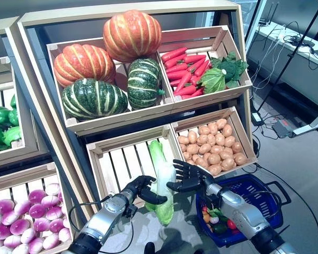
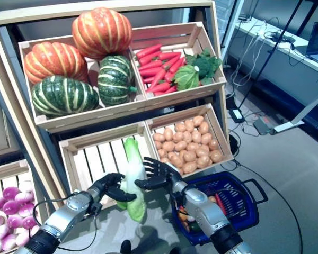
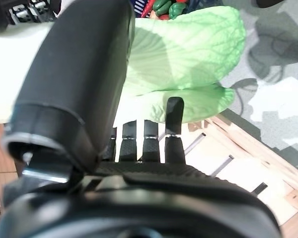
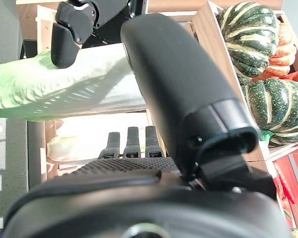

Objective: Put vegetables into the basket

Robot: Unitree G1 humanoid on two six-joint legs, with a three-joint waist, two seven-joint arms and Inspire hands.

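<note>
a long pale green and white napa cabbage (image 1: 163, 182) hangs upright between two dark robot hands, in front of a slatted wooden crate (image 1: 128, 159) that still holds another cabbage. the left hand (image 1: 140, 189) has its fingers and thumb curled round the cabbage's white stalk part, grasping it from one side. the right hand (image 1: 190, 177) meets it from the other side with fingers spread and only lightly bent, pressing rather than clenching. the leafy green end droops below the fingers; the white stem end stands above them. just beyond the right hand, low on the floor, sits a blue plastic shopping basket (image 1: 265, 191) already holding a few small vegetables. judging by its look, the cabbage is light but bulky, firm along the white ribs and soft, crushable at the leaves, so the stalk section is the safer place to hold, with support under its length
</note>
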